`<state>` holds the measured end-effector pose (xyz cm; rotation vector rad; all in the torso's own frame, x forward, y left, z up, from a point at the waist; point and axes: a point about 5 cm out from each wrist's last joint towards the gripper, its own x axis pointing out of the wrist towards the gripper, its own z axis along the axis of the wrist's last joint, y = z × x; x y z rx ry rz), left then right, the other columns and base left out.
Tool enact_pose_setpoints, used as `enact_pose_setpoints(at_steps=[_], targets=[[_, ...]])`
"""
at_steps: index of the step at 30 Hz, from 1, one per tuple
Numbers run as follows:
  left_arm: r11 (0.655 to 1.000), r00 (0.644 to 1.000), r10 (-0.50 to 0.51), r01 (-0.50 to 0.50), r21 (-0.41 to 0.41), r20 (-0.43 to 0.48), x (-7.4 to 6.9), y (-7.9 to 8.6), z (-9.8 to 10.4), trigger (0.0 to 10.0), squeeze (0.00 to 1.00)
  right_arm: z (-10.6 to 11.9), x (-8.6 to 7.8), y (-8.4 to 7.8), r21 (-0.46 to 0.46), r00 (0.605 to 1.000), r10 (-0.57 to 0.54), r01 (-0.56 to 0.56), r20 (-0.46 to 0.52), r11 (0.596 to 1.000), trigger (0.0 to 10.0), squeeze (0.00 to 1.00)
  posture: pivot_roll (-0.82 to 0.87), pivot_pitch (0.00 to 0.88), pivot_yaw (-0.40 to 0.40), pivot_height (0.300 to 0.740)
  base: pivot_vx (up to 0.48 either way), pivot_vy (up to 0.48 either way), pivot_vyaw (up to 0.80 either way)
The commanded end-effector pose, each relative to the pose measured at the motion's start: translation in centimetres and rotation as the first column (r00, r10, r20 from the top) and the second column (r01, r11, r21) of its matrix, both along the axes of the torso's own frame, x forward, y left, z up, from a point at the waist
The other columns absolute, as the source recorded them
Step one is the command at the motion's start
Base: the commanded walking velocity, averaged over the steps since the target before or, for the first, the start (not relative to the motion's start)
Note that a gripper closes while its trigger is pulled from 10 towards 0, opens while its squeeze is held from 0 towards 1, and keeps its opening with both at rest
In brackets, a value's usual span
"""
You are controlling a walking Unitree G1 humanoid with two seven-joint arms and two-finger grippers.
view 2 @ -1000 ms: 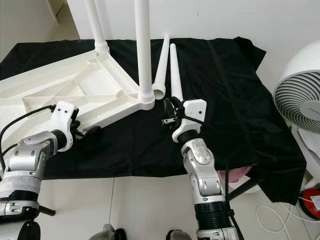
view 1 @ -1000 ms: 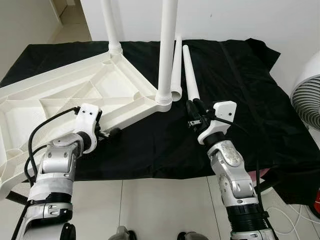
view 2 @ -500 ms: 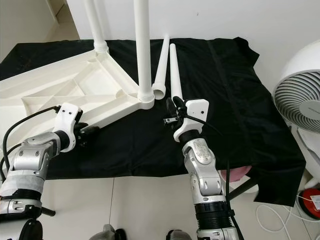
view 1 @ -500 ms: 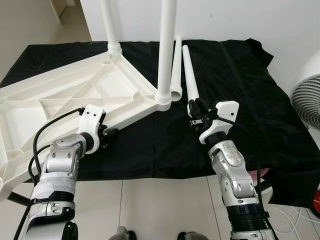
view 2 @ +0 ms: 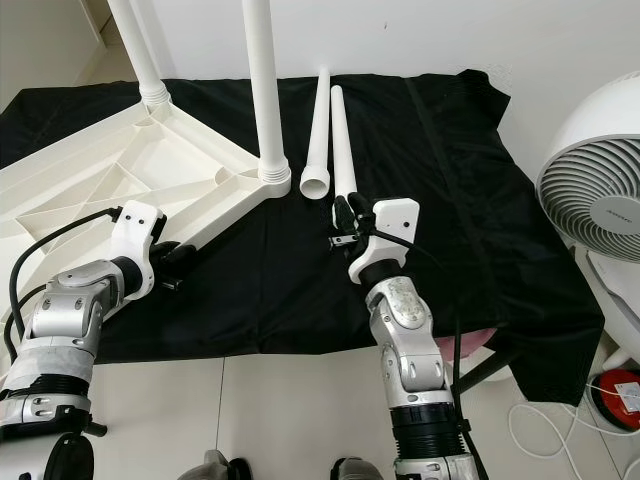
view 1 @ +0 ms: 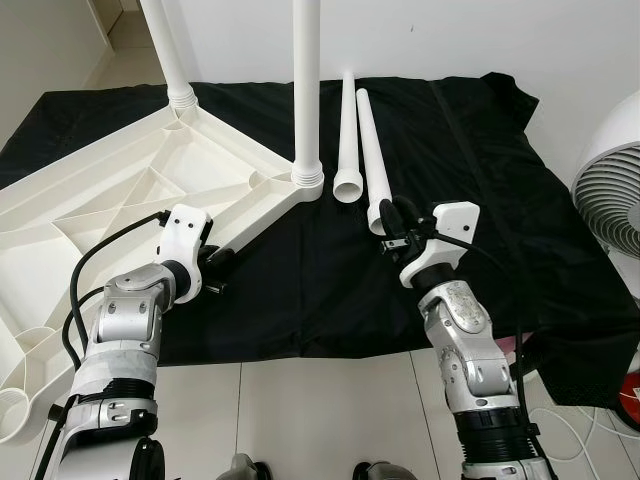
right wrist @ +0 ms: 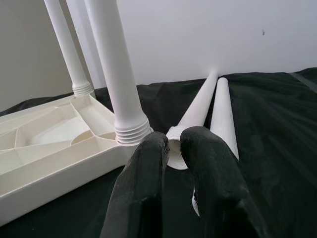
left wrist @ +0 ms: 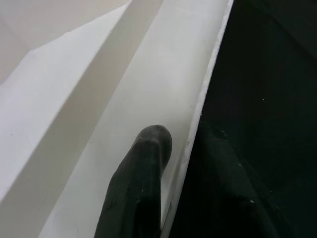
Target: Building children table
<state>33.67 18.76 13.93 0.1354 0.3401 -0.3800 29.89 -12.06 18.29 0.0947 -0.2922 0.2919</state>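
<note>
The white tabletop (view 1: pixel 120 190) lies upside down on a black cloth (view 1: pixel 480 170). Two white legs stand screwed into it, one at the right-hand corner (view 1: pixel 306 90) and one at the far corner (view 1: pixel 165 50). Two loose legs (view 1: pixel 347 130) (view 1: pixel 366 140) lie side by side on the cloth, open ends toward me. My left gripper (view 1: pixel 217 262) is shut on the tabletop's rim (left wrist: pixel 198 114), one finger (left wrist: pixel 148 148) on the white inner face, the other under the edge. My right gripper (view 1: pixel 392 222) is open and holds nothing, right beside the nearer loose leg's end.
A white fan (view 1: pixel 610 200) stands at the right, past the cloth's edge. A red object (view 2: pixel 618 388) and a white cable lie on the tiled floor at the lower right. The tabletop's near-left corner overhangs the cloth.
My left gripper has closed on the tabletop's rim, and the tabletop has shifted left, away from the loose legs. The right gripper has barely moved. The camera has shifted slightly.
</note>
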Motion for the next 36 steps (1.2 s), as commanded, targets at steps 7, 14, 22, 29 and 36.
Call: enact_pose_setpoints(at_steps=[7,14,22,29,36], targets=[[0.976,0.973,0.217,-0.218,0.009,0.075,1.0,-1.8,-0.1,10.0,0.0,-0.1,0.1,0.0,0.004,1.0,-0.012,0.012,-0.002,1.0,10.0,0.0,-0.07,0.11,0.07,0.74,0.0,0.0,0.0],[0.995,0.986,0.094,-0.09,-0.035,0.137,0.6,-2.6,1.5,10.0,0.0,-0.1,0.0,-0.3,0.004,1.0,-0.031,0.031,0.001,0.999,10.0,0.0,-0.08,0.109,0.082,0.74,0.0,0.0,0.0],[0.996,0.979,-0.023,0.039,-0.078,0.201,-0.4,-2.0,3.0,10.0,0.0,-0.2,0.1,-0.2,0.004,1.0,-0.025,0.025,-0.002,1.0,10.0,0.0,-0.06,0.104,0.069,0.74,0.0,0.0,0.0],[0.994,0.951,-0.072,0.092,-0.052,0.3,-1.4,0.1,5.0,10.0,0.0,-0.1,0.4,0.2,-0.002,1.0,0.0,0.0,0.002,1.0,10.0,0.0,-0.05,0.098,0.054,0.74,0.0,0.0,0.0],[1.0,0.951,-0.025,0.021,0.019,0.309,-1.8,2.6,5.7,10.0,0.0,-0.1,0.5,0.2,-0.003,1.0,0.002,-0.002,0.003,1.0,10.0,0.0,-0.04,0.099,0.05,0.74,0.0,0.0,0.0]])
